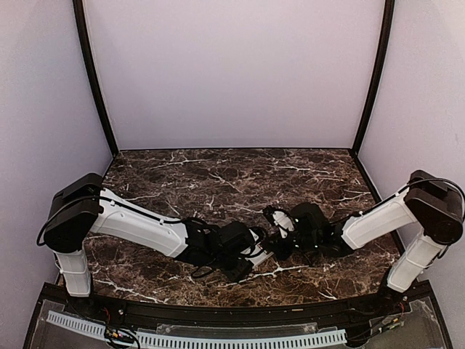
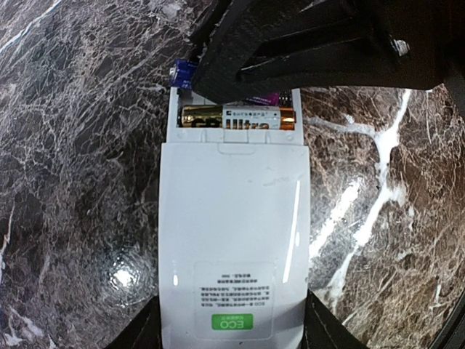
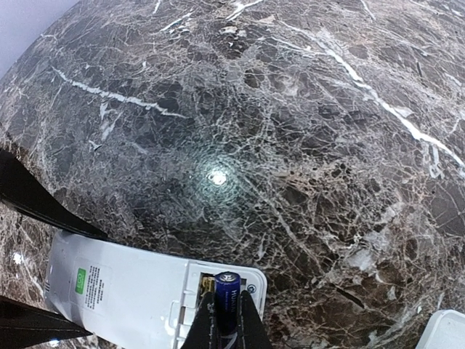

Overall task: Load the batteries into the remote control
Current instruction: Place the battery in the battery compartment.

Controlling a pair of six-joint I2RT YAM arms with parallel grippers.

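The trouble I'd watch for is the slim bluish-purple battery [image 3: 227, 287] going in crooked. It is somewhat tilted over the open compartment of the flat white plastic remote control [image 2: 232, 233], not lying flat in its slot. Pushed down at that angle, it could wedge against the gold-and-black battery [image 2: 232, 116] already lying in the neighbouring slot, or catch on a contact and spring out once let go. A hard push might also skid the remote along the dark veined marble desk [image 1: 218, 174] or twist it in its hold. I can't tell which way the poles face, so a reversed fit is possible too. The empty slot itself is hidden under the black fingers in the left wrist view.

The right gripper [image 3: 227, 307] is pressed almost together, pinching the purple battery between its fingertips just above the compartment. The left gripper [image 2: 231, 333] is spread about halfway, its fingers [image 2: 142, 333] against the long sides of the remote at the end away from the compartment, steadying it.

The remote lies back-up, flat on the desk near the middle of the near edge, between the two arms. A small white piece [image 3: 445, 329] sits apart from it; I can't make out what it is.
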